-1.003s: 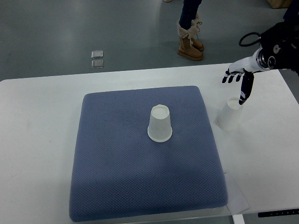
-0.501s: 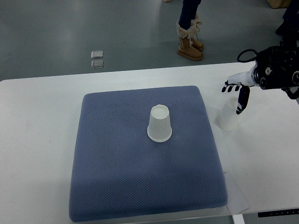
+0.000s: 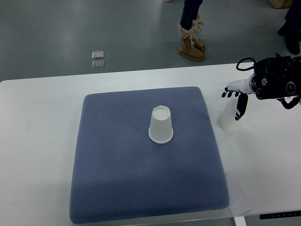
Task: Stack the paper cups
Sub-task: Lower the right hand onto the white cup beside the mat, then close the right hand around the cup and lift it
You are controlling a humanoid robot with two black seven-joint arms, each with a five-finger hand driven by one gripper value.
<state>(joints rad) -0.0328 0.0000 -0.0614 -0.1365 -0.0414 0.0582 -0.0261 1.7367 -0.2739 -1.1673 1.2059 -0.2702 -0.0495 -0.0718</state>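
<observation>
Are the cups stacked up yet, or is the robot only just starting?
Only just starting. Nothing is stacked: one upside-down paper cup stands alone on the blue mat, and the second cup stands apart on the white table. The right hand is over that second cup, fingers open around its top, not clearly gripping. Left to do: grasp it, lift it, and set it over the mat cup.

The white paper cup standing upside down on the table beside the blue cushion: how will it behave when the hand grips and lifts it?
The white paper cup is probably very light and thin-walled, so a firm squeeze from the right hand may dent it. It stands on its wide rim on the white table, so it should resist tipping, but a sideways nudge could slide it easily.
</observation>
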